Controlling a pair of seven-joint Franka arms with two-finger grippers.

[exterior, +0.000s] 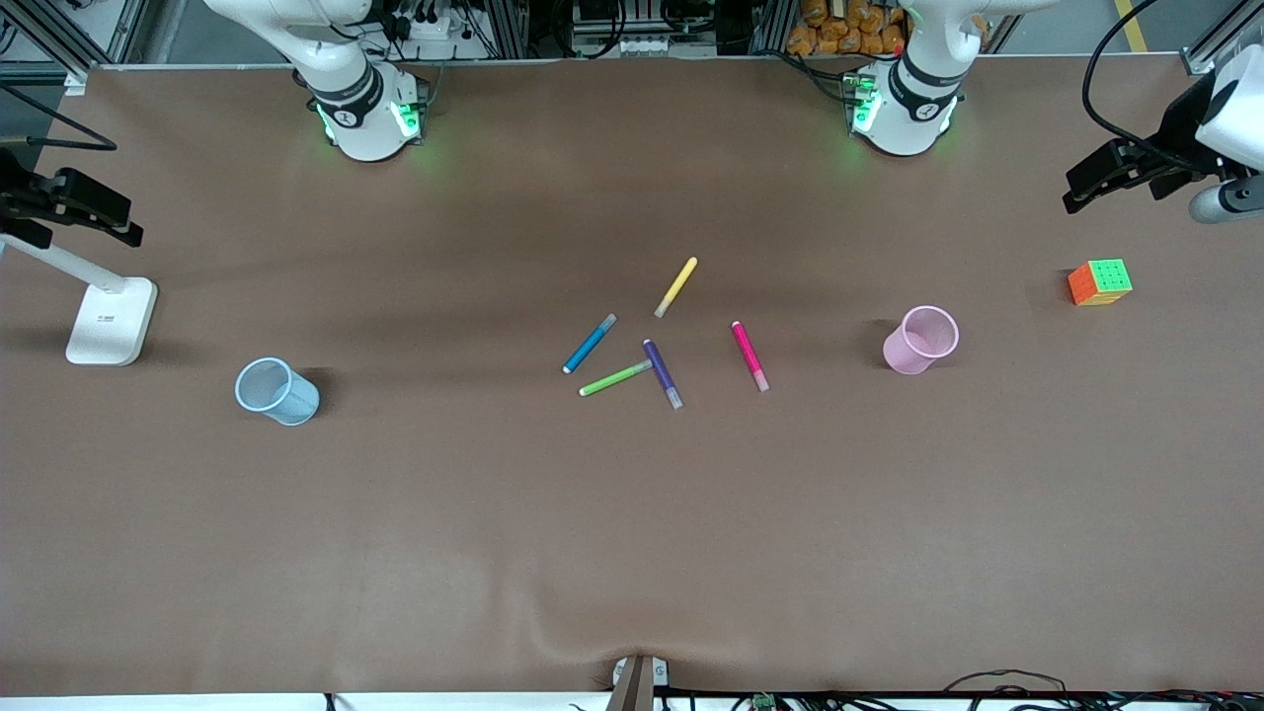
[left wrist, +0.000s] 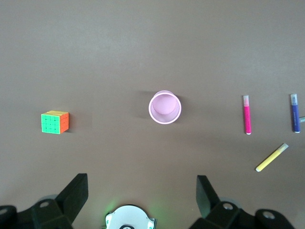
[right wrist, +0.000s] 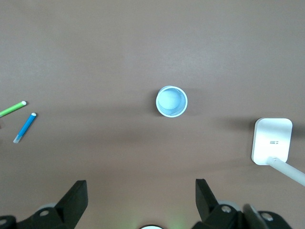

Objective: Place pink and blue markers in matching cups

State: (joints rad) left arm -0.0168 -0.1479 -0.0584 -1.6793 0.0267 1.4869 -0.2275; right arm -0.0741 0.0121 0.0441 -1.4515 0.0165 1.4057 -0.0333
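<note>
The hot-pink marker (exterior: pixel 750 355) and the blue marker (exterior: pixel 590 344) lie flat among other pens at the table's middle. The pale pink cup (exterior: pixel 920 340) stands upright toward the left arm's end. The pale blue cup (exterior: pixel 277 391) stands upright toward the right arm's end. My left gripper (left wrist: pixel 141 191) is open and empty, high over the table, with the pink cup (left wrist: pixel 165 107) and pink marker (left wrist: pixel 247 115) below it. My right gripper (right wrist: pixel 141 198) is open and empty, high over the table, with the blue cup (right wrist: pixel 171 101) and blue marker (right wrist: pixel 25 128) below it. Both grippers show in the front view.
A dark purple pen (exterior: pixel 663 374), a green pen (exterior: pixel 615 378) and a yellow pen (exterior: pixel 676 286) lie beside the two markers. A colour cube (exterior: pixel 1099 282) sits past the pink cup at the left arm's end. A white lamp base (exterior: pixel 109 321) stands at the right arm's end.
</note>
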